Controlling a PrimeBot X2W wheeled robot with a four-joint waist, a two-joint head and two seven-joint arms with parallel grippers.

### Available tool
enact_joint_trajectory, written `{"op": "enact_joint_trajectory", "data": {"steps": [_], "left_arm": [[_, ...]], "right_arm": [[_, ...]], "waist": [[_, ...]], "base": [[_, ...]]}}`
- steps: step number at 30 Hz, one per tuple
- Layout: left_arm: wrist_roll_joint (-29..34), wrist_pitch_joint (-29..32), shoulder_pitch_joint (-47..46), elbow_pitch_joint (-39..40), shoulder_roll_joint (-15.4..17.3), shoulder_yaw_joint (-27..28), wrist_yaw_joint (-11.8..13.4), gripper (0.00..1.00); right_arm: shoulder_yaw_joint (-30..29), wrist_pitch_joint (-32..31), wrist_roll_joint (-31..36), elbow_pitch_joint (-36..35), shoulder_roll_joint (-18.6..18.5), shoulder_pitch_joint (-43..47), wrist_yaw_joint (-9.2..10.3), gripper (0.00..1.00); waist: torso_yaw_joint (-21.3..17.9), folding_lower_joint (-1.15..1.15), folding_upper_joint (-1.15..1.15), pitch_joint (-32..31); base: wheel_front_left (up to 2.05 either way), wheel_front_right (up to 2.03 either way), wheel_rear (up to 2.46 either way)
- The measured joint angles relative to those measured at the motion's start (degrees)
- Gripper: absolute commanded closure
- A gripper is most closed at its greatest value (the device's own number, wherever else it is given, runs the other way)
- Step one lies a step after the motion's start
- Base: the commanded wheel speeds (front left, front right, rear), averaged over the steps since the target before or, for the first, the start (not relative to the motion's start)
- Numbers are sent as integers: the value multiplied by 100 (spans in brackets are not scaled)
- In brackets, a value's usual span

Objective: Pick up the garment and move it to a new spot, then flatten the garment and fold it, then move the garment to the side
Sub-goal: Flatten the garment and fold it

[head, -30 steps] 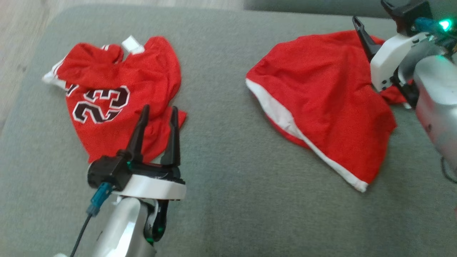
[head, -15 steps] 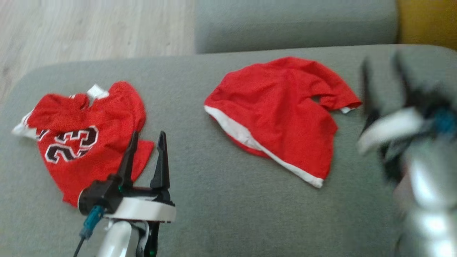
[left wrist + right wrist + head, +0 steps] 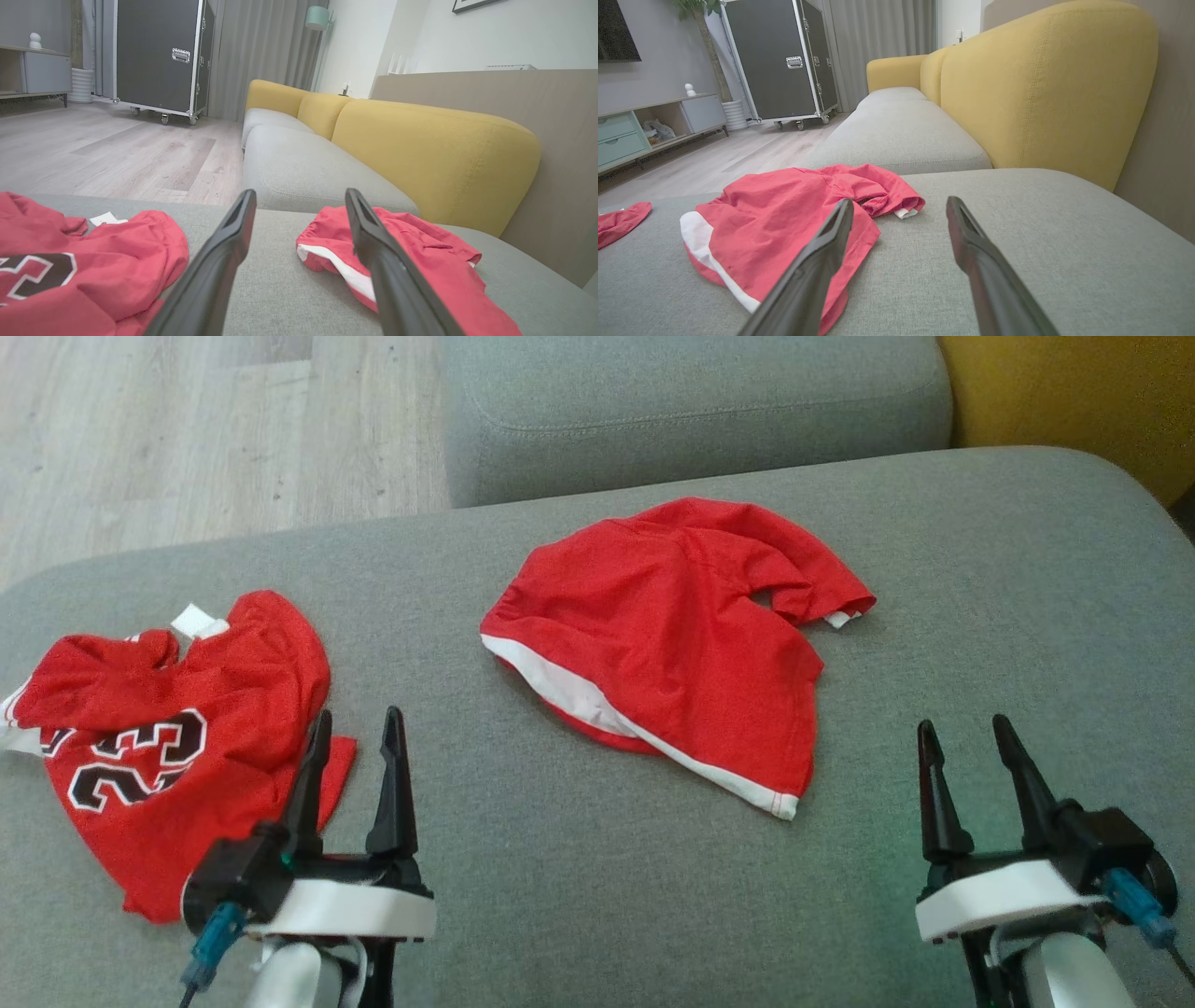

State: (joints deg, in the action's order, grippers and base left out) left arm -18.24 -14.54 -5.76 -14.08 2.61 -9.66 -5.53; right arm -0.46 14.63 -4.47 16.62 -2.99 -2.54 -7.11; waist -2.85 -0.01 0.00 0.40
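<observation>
Shorts (image 3: 672,635) lay crumpled on the grey sofa cushion (image 3: 597,896), white hem slanting towards the right gripper (image 3: 962,721), standing off on their right, left gripper (image 3: 358,714) standing off on their left, both claws spread wide, empty, neither clearly nearer.

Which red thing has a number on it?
The crumpled red jersey on the left; the red shorts show just a white edge.

Grey sofa seat (image 3: 607,905) has red shorts (image 3: 672,635) crumpled mid-cushion, and a red jersey (image 3: 215,709) bunched up well off to the left.
</observation>
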Motion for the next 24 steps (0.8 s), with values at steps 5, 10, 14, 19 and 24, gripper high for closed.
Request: {"op": "enact_joint_trajectory", "data": {"steps": [5,10,14,19,24], "left_arm": [[9,0,57,-34,0,37,-3,0],[34,0,52,-45,0,45,-11,0],[57,0,47,-38,1,42,-23,0],[57,0,33,-30,1,35,-44,0],[58,0,4,-35,1,2,-54,0]], "right_arm": [[49,0,-101,-75,27,78,0,0],[356,0,-100,194,27,79,-1,0],[644,0,-47,660,27,79,0,0],[991,0,-102,1193,27,25,0,0],[1238,0,-205,1659,25,-254,0,0]], "waist": [[-7,1,0,62],[39,1,0,102],[95,1,0,125],[156,1,0,174],[231,1,0,253]], "base": [[0,0,0],[0,0,0],[0,0,0],[0,0,0],[0,0,0]]}}
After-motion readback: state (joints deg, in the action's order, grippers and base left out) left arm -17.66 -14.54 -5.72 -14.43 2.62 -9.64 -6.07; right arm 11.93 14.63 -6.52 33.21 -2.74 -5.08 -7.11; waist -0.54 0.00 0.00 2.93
